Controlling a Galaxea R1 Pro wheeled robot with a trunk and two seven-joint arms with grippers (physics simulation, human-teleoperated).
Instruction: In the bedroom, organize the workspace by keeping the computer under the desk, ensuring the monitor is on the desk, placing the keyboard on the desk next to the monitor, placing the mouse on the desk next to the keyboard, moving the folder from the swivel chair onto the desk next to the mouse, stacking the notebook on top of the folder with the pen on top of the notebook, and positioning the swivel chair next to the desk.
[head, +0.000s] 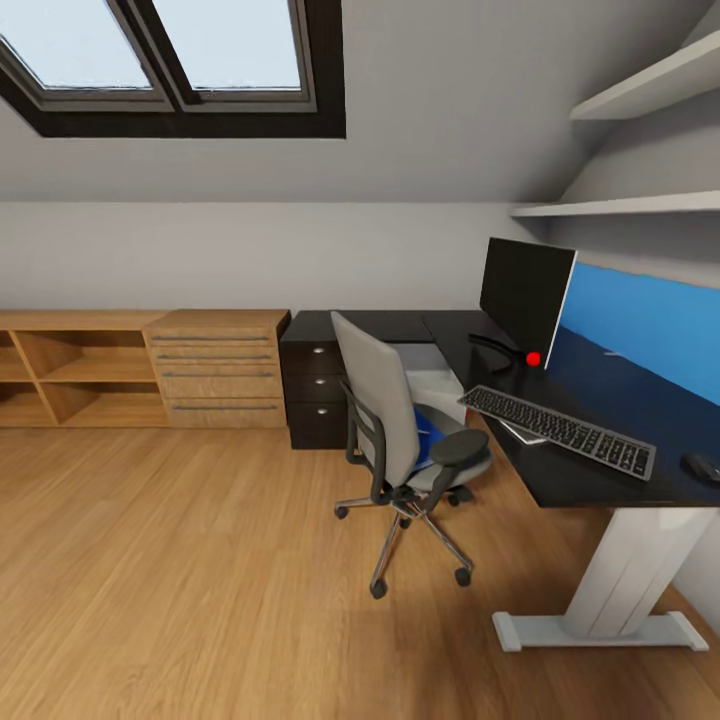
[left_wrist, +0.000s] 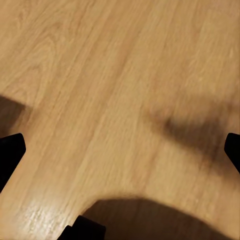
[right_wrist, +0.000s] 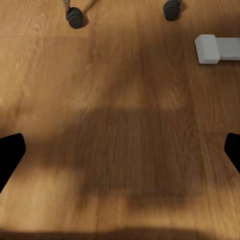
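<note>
The black-topped desk (head: 600, 400) stands at the right with the monitor (head: 527, 295) upright at its back corner. The keyboard (head: 560, 430) lies near the front edge and the mouse (head: 701, 466) to its right. A flat grey thing (head: 522, 432), perhaps the notebook, sticks out from under the keyboard. The swivel chair (head: 385, 420) stands at the desk with the blue folder (head: 428, 440) on its seat. Behind it, under the desk, is the grey computer (head: 440, 385). The pen is too small to make out. My left gripper (left_wrist: 120, 150) and right gripper (right_wrist: 120, 150) hang open over the wood floor.
Black desk drawers (head: 315, 385) adjoin a light-wood drawer chest (head: 220, 370) and open shelves (head: 60, 375) along the back wall. A small red ball (head: 533, 358) sits by the monitor stand. Chair castors (right_wrist: 75, 17) and the white desk foot (right_wrist: 217, 48) lie ahead of my right gripper.
</note>
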